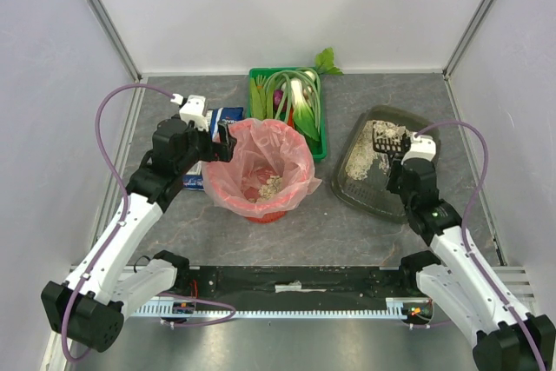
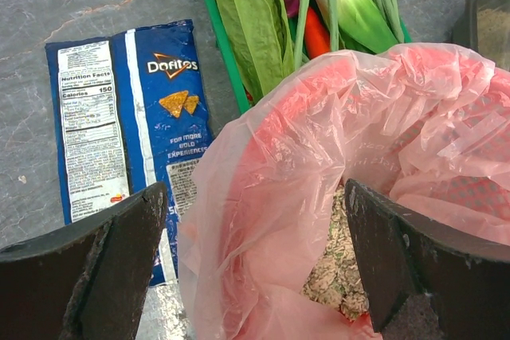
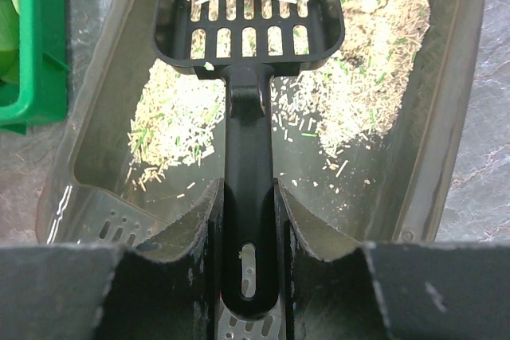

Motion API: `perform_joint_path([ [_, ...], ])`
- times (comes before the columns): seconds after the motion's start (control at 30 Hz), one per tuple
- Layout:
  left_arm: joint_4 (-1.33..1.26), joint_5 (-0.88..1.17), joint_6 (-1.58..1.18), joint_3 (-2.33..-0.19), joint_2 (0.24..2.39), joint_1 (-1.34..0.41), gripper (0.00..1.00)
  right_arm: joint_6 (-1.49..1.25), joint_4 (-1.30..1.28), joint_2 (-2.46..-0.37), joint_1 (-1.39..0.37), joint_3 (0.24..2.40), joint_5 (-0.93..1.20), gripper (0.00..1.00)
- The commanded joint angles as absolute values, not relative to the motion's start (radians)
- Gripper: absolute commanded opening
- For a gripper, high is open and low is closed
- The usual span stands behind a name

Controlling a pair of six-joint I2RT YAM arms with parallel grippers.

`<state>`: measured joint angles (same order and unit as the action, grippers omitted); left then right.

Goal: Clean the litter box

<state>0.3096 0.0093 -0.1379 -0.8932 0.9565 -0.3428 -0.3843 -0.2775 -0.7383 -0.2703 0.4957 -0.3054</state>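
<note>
Your left gripper hangs wide open, fingers straddling left rim of red bin. Blue chip bag lies flat on table, just left of bin. Pink bag lines bin, pale litter at bottom. Green crate of vegetables sits behind. Litter box rests at right, apart from bin, beige litter scattered inside. Your right gripper clamps handle of black scoop, slotted head carrying litter at box's far end.

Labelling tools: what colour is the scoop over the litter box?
The scoop is black, clearest in the right wrist view.
</note>
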Motion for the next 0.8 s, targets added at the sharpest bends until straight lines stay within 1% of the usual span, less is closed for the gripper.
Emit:
perform_joint_path([
  [0.0, 0.262, 0.031, -0.098, -0.893, 0.965, -0.345, 0.97, -0.455, -0.238, -0.68, -0.268, 0.497, -0.379, 0.0],
  [0.1, 0.261, 0.037, -0.1, -0.893, 0.969, -0.344, 0.97, -0.436, -0.241, -0.673, -0.267, 0.488, -0.33, 0.0],
  [0.17, 0.261, 0.037, -0.101, -0.893, 0.969, -0.345, 0.97, -0.41, -0.223, -0.701, -0.265, 0.488, -0.235, 0.0],
  [0.23, 0.262, 0.037, -0.101, -0.893, 0.974, -0.344, 0.97, -0.425, -0.244, -0.733, -0.267, 0.517, -0.213, 0.0],
  [0.27, 0.261, 0.037, -0.101, -0.894, 0.976, -0.344, 0.97, -0.439, -0.248, -0.733, -0.267, 0.522, -0.221, 0.0],
  [0.4, 0.262, 0.041, -0.103, -0.893, 0.973, -0.345, 0.97, -0.502, -0.271, -0.706, -0.267, 0.525, -0.424, 0.0],
  [0.43, 0.262, 0.043, -0.103, -0.893, 0.973, -0.345, 0.97, -0.502, -0.273, -0.704, -0.265, 0.522, -0.432, 0.0],
  [0.47, 0.261, 0.043, -0.103, -0.893, 0.971, -0.345, 0.97, -0.477, -0.272, -0.706, -0.265, 0.52, -0.417, 0.0],
  [0.53, 0.259, 0.04, -0.103, -0.891, 0.973, -0.344, 0.97, -0.442, -0.256, -0.722, -0.267, 0.525, -0.294, 0.0],
  [0.57, 0.259, 0.041, -0.103, -0.893, 0.976, -0.345, 0.97, -0.431, -0.259, -0.724, -0.265, 0.529, -0.273, 0.0],
  [0.6, 0.261, 0.046, -0.103, -0.893, 0.977, -0.345, 0.97, -0.449, -0.29, -0.726, -0.265, 0.537, -0.285, 0.0],
  [0.63, 0.262, 0.048, -0.106, -0.893, 0.979, -0.345, 0.97, -0.468, -0.302, -0.716, -0.265, 0.537, -0.367, 0.0],
  [0.7, 0.259, 0.055, -0.109, -0.894, 0.979, -0.344, 0.97, -0.482, -0.313, -0.69, -0.265, 0.526, -0.434, 0.0],
  [0.77, 0.259, 0.055, -0.109, -0.893, 0.979, -0.344, 0.97, -0.44, -0.279, -0.681, -0.265, 0.517, -0.321, 0.0],
])
